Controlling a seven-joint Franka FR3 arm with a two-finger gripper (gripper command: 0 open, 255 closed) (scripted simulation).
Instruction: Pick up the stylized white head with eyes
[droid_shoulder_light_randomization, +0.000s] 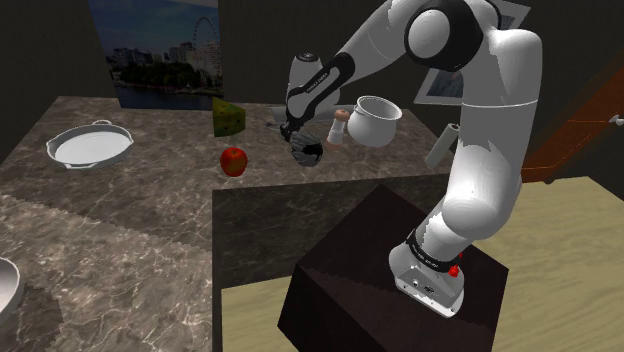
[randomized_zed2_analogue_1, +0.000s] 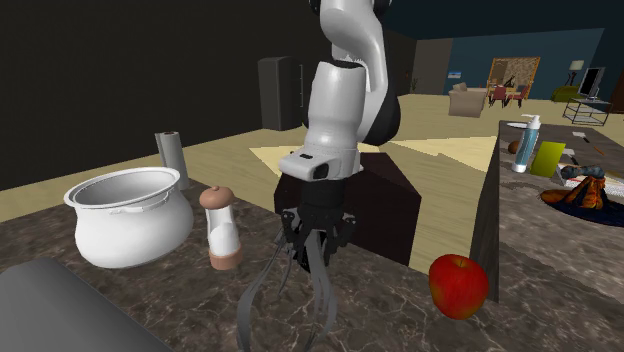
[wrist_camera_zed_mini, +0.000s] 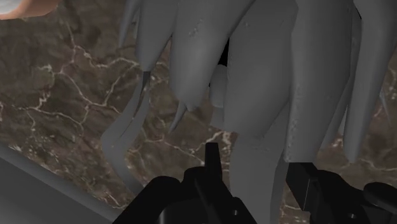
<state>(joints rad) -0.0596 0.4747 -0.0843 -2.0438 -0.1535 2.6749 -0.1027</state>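
The head (randomized_zed2_analogue_1: 318, 285) is drawn plain grey, a body with long curved strands hanging from it down to the dark marble counter (randomized_zed2_analogue_1: 400, 325). My gripper (randomized_zed2_analogue_1: 315, 235) stands right over it, pointing down. In the wrist view the grey body (wrist_camera_zed_mini: 254, 95) runs between my two black fingers (wrist_camera_zed_mini: 212, 162), which stand apart with a gap beside it; the gripper (wrist_camera_zed_mini: 257, 168) is not yet shut on it. In the shoulder view the gripper (droid_shoulder_light_randomization: 304, 148) sits low over the counter with the grey head (droid_shoulder_light_randomization: 308, 157) under it. No eyes are visible on it.
A red apple (droid_shoulder_light_randomization: 233, 160) (randomized_zed2_analogue_1: 458, 285) lies close by. A white pot (droid_shoulder_light_randomization: 375, 120) (randomized_zed2_analogue_1: 125, 215) and a brown-capped shaker (randomized_zed2_analogue_1: 218, 228) stand on the other side. A white oval dish (droid_shoulder_light_randomization: 90, 145), a green wedge (droid_shoulder_light_randomization: 230, 118) and a grey roll (randomized_zed2_analogue_1: 172, 155) lie farther off.
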